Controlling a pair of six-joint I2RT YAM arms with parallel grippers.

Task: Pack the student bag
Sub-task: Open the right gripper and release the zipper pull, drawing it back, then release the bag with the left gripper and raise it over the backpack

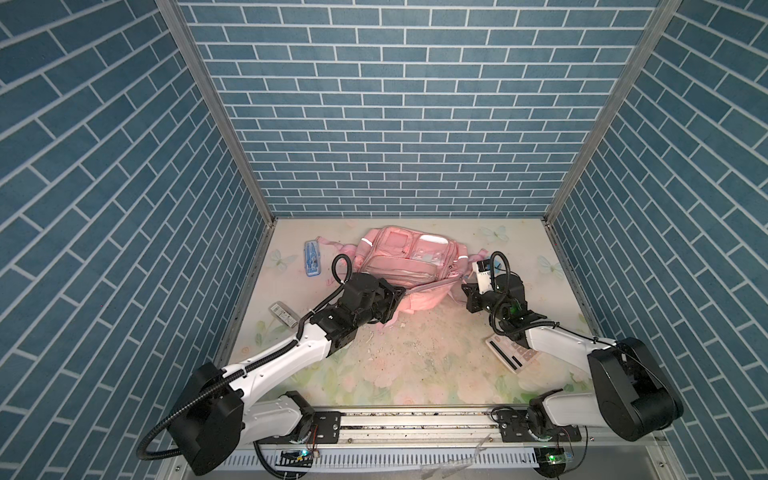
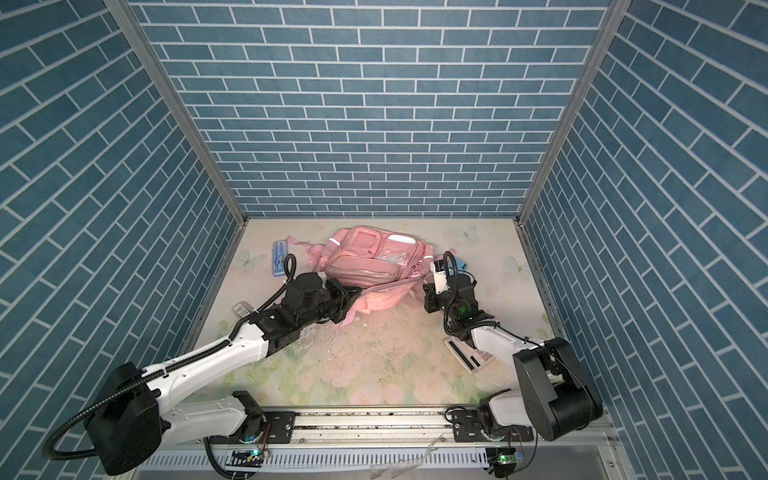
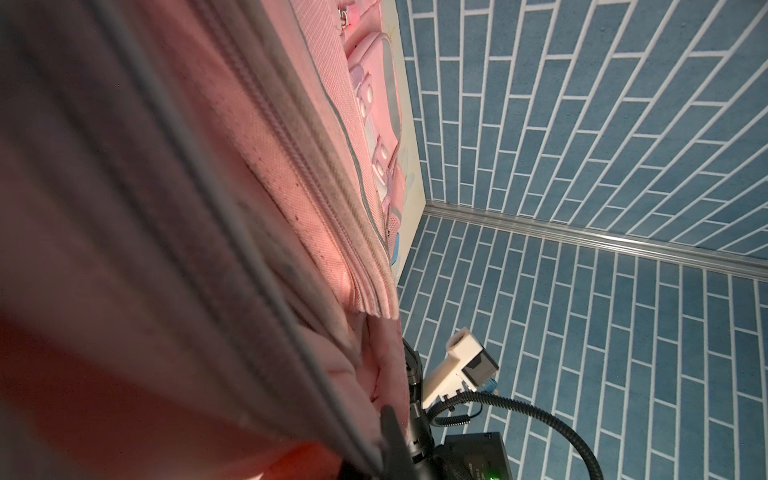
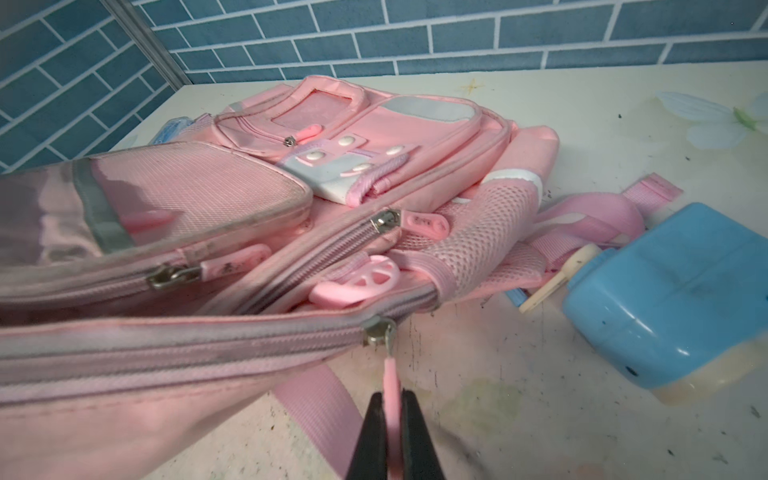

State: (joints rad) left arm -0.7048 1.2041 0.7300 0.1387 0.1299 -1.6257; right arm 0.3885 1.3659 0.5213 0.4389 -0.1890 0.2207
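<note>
The student bag point(image 1: 399, 257) point(image 2: 374, 257) is a large pink backpack lying flat at the back of the table, front pockets up. Its near edge with the long main zipper point(image 4: 208, 336) is stretched between my two grippers. My left gripper point(image 1: 398, 296) point(image 2: 353, 296) point(image 3: 384, 419) is shut on the bag's fabric point(image 3: 249, 208) at the zipper's left end, and the cloth hides most of its fingers. My right gripper point(image 1: 464, 289) point(image 2: 424, 286) point(image 4: 392, 399) is shut on the pink zipper pull point(image 4: 392, 374), which hangs from the metal slider point(image 4: 378, 330) at the bag's right end.
A blue pencil case point(image 1: 312, 258) point(image 2: 279, 259) lies left of the bag. A small white box point(image 1: 283, 313) sits by the left wall. A calculator point(image 1: 511, 353) lies under my right arm. A blue plastic box point(image 4: 673, 299) sits right of the bag, near its straps point(image 4: 602, 216).
</note>
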